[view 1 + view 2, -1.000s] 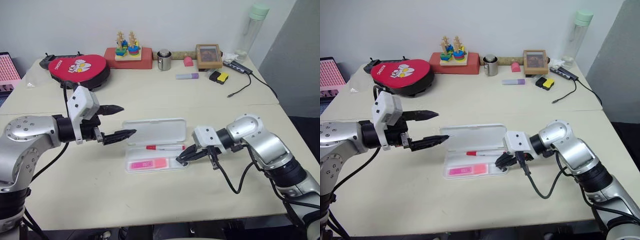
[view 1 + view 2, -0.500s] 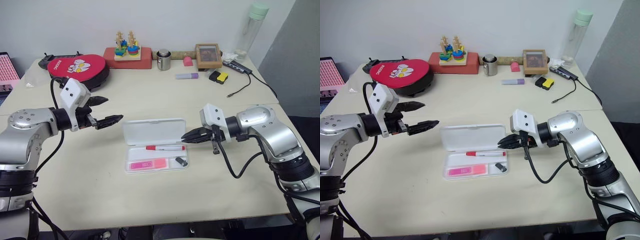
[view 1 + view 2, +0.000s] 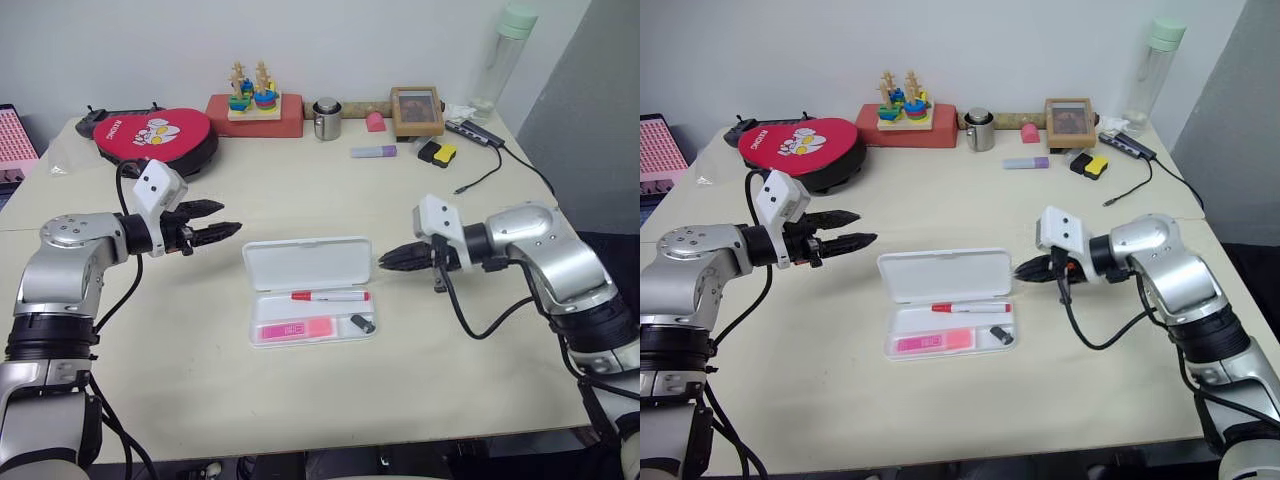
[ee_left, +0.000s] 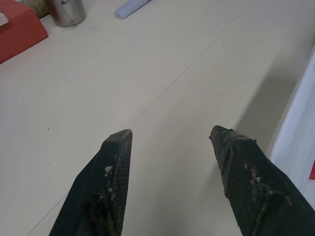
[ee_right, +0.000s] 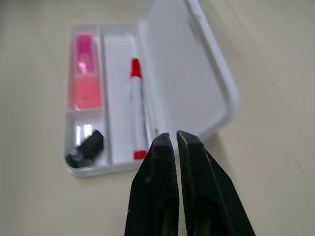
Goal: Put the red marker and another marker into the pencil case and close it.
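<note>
The pencil case (image 3: 308, 290) lay open at the lower centre of the head frames, its lid laid flat on the table (image 3: 320, 390) behind the tray. In the tray's nearest compartment sat the pink highlighter (image 3: 295, 328), with a small black object (image 3: 363, 323) in the compartment just to its right. The red marker (image 3: 330, 295) lay lengthwise in the rear channel, next to the hinge.

The right wrist view showed the tray's dividers, separating the highlighter from the black object. The head views gave less detail there.

The right gripper (image 3: 386, 262) hovered at centre right, just off the case's right end, its jaws pressed together on nothing; the right wrist view confirmed only a hairline gap between the fingers (image 5: 156, 162). The left gripper (image 3: 227, 229) hovered at centre left, beyond the lid's left corner and apart from it. Its jaws stood partly open and empty. The left wrist view showed bare tabletop between its fingers (image 4: 118, 152), with the case's white edge at the right margin.

Along the far edge, upper frame, stood a red pouch (image 3: 155, 135), a stacking toy (image 3: 250, 95) on a red box (image 3: 256, 117), a metal cup (image 3: 327, 118), a purple highlighter (image 3: 374, 152), a picture frame (image 3: 417, 111) and a tall bottle (image 3: 505, 60).
</note>
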